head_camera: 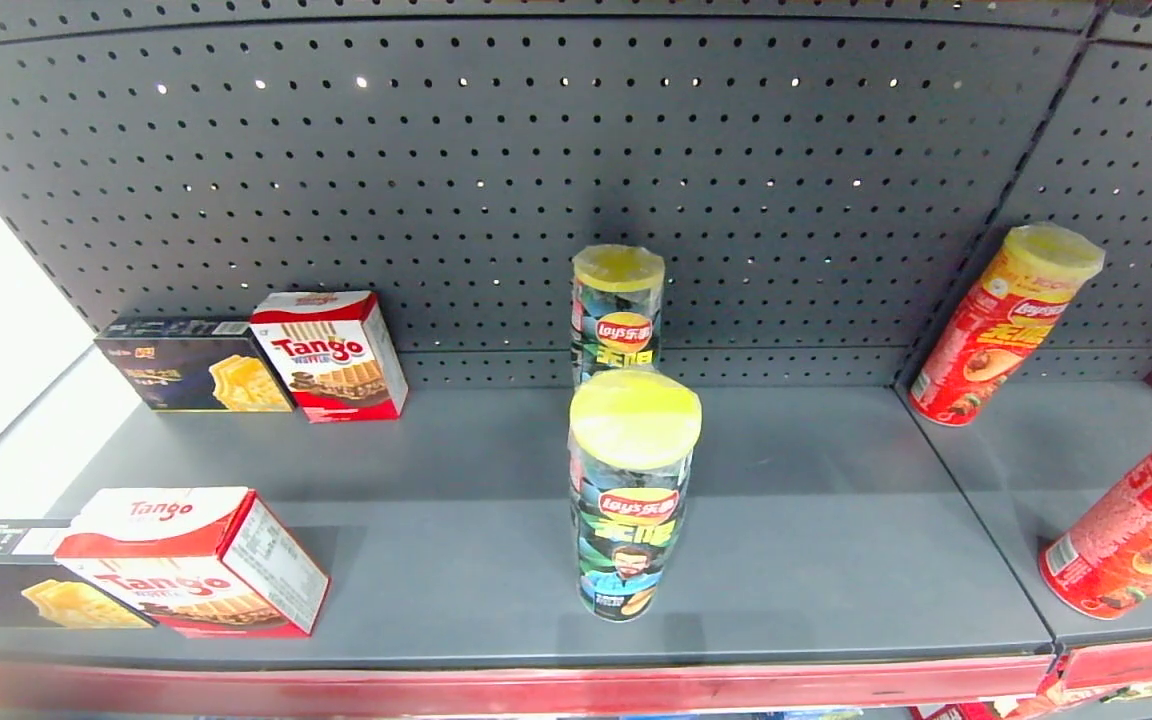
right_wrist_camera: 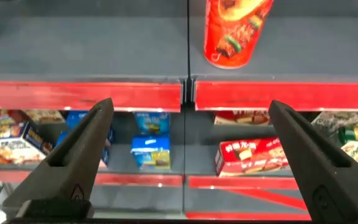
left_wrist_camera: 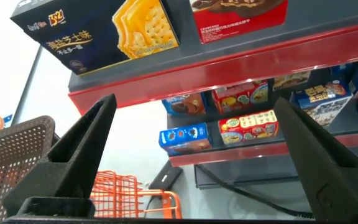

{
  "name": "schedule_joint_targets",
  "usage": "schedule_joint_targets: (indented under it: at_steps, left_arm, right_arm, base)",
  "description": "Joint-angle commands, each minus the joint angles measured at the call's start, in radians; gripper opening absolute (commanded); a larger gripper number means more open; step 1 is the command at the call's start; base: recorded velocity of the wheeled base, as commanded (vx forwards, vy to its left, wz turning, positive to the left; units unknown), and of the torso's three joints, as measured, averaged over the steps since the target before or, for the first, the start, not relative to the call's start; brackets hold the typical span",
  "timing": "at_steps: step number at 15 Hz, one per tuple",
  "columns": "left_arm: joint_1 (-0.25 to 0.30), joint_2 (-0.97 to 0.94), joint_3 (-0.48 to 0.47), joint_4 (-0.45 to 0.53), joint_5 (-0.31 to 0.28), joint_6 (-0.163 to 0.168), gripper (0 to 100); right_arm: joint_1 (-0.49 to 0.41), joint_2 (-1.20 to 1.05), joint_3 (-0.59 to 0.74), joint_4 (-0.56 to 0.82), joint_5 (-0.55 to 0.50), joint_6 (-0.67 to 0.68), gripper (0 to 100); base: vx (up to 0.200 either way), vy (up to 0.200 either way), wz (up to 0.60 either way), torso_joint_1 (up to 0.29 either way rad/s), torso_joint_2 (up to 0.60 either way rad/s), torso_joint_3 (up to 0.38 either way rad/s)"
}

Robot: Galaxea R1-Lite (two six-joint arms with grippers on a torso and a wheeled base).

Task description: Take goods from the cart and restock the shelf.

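Left hand (left_wrist_camera: 194, 102) and right hand (right_wrist_camera: 189, 106) hang spread wide and empty in front of the shelf (head_camera: 816, 520). On the shelf, two yellow-lidded chip cans stand upright at its middle, the front can (head_camera: 633, 500) just ahead of the rear can (head_camera: 617, 315).
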Motion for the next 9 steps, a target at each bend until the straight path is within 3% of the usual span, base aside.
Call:
schedule_joint_targets:
  at_steps: [1,2,3,5,6,7,9]
  left_arm:
    - [0.000,0.002,0.000,0.001,0.003,-0.009,100]
    - [0.000,0.002,0.000,0.001,0.003,-0.016,100]
    - [0.000,0.002,0.000,0.000,0.002,-0.052,100]
    - [-0.020,0.004,0.001,0.000,-0.009,-0.150,100]
    - [-0.043,0.002,0.001,0.000,-0.012,-0.225,100]
    - [-0.055,-0.014,0.001,0.000,-0.008,-0.272,100]
    - [-0.058,-0.053,0.003,-0.002,0.002,-0.276,100]
  right_arm:
    - [-0.001,-0.035,0.000,0.001,0.000,0.000,100]
    - [-0.001,-0.035,0.000,0.001,0.000,0.000,100]
    - [-0.001,-0.035,0.000,0.001,0.000,0.000,100]
    - [-0.001,-0.035,0.000,0.001,0.000,0.000,100]
    - [-0.001,-0.035,0.000,0.001,0.000,0.000,100]
    - [-0.001,-0.035,0.000,0.001,0.000,0.000,100]
    - [-0.001,-0.035,0.000,0.001,0.000,0.000,100]
  base:
    - [0.000,0.000,0.00,0.000,0.00,0.000]
    - [0.000,0.000,0.00,0.000,0.00,0.000]
    - [0.000,0.000,0.00,0.000,0.00,0.000]
    - [0.000,0.000,0.00,0.000,0.00,0.000]
    - [0.000,0.000,0.00,0.000,0.00,0.000]
    - [0.000,0.000,0.00,0.000,0.00,0.000]
    - [0.000,0.000,0.00,0.000,0.00,0.000]
